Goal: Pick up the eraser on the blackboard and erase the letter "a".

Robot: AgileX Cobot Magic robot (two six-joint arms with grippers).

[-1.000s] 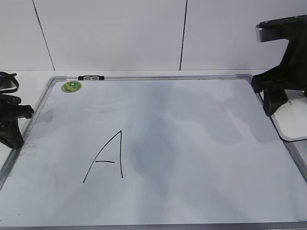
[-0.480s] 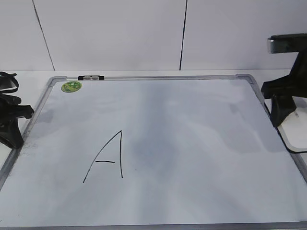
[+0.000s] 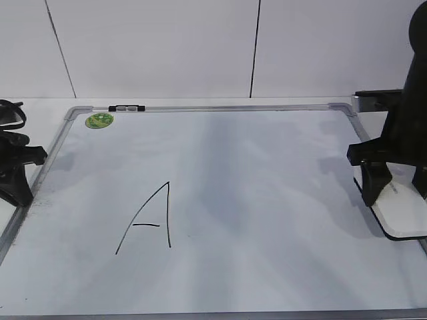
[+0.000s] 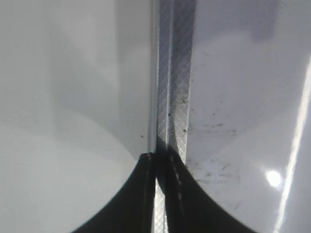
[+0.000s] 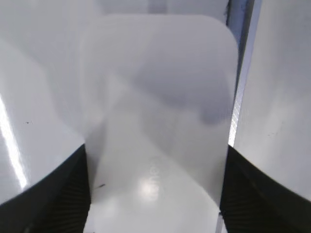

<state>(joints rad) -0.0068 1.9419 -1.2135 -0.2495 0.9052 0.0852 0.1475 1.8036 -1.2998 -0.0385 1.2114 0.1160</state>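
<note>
Right pincer [image 3: 393,190] has dropped over the last second from above the board's 2 o'clock corner to the 3 o'clock edge of the blackboard [image 3: 267,200], and now holds the eraser [image 3: 403,213]. The eraser is held flat over the right frame rail, white top up, partly cut off by the exterior frame edge. Wrist view: eraser [image 5: 160,121] sits between the two fingers [image 5: 58,194], jaws spread wide, touching both sides; already gripping. Judgement: eraser grasped, erasing comes next. Left pincer [image 4: 158,194] parked at 9 o'clock over the left frame rail [image 4: 170,97], fingers pressed together, holding nothing. Only a large capital "A" [image 3: 148,220] shows at 7 o'clock; no lowercase "a" can be made out anywhere on the board. Desk [image 3: 40,107] visible beyond the frame. Eraser lettering blurred, unreadable.
</note>
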